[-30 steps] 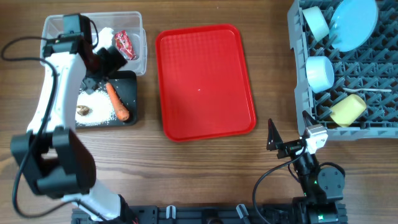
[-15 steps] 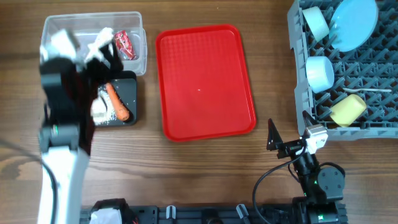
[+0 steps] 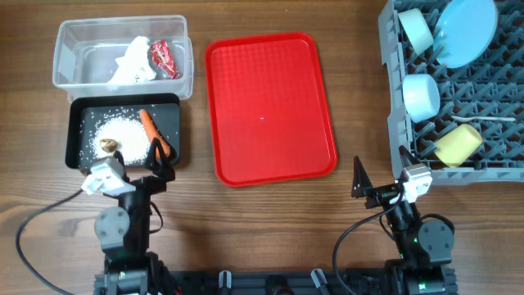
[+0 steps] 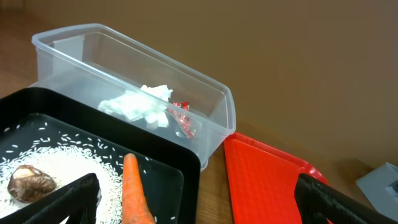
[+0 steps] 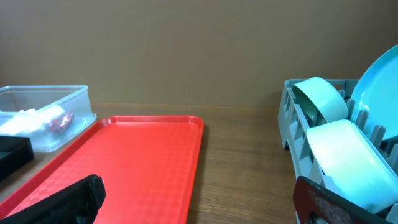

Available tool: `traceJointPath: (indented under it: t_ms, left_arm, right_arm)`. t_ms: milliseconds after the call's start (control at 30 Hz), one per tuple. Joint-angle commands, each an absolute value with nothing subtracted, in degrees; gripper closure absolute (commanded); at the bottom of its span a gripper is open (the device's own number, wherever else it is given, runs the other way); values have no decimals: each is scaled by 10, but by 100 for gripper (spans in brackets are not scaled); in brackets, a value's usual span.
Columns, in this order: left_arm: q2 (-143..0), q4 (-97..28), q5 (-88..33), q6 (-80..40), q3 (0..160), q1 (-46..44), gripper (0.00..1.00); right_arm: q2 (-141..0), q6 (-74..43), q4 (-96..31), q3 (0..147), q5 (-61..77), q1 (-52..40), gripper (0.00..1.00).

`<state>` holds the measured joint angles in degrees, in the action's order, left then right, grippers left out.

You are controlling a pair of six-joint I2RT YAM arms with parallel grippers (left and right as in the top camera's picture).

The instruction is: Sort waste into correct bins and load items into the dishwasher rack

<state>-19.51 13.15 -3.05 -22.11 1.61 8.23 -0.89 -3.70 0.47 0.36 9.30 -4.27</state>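
Overhead: red tray (image 3: pixel 270 106) between black tray (image 3: pixel 73 135) and grey rack (image 3: pixel 392 106); left tool (image 3: pixel 133 170), right tool (image 3: pixel 385 185) (both jaws apart)

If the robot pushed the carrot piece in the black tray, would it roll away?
Probably a little. The carrot piece looks round and tapered, so it would likely roll in a curve rather than straight. It seems stiff, not floppy, since it lies straight. The raised rim of the black tray should stop it going far.
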Motion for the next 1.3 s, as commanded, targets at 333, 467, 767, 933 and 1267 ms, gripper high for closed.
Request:
traceJointPath:
  t_ms: [333,467,767,933,1267]
  left_arm:
    - [-2,-44,-21,-203,4,84,0]
    - [-2,-44,-20,-203,4,84,0]
    - [-4,-44,-20,-203,4,94,0]
    - [-4,-44,-20,-203,4,94,0]
    - [-4,-44,-20,-203,4,94,0]
  right_arm:
    - [-3,-30,7,3,85,-46,0]
    - [-3,-30,7,3,85,-46,0]
    - [-3,-30,7,3,85,-46,0]
    - [-3,-30,7,3,85,-46,0]
    - [-3,-30,7,3,85,-46,1]
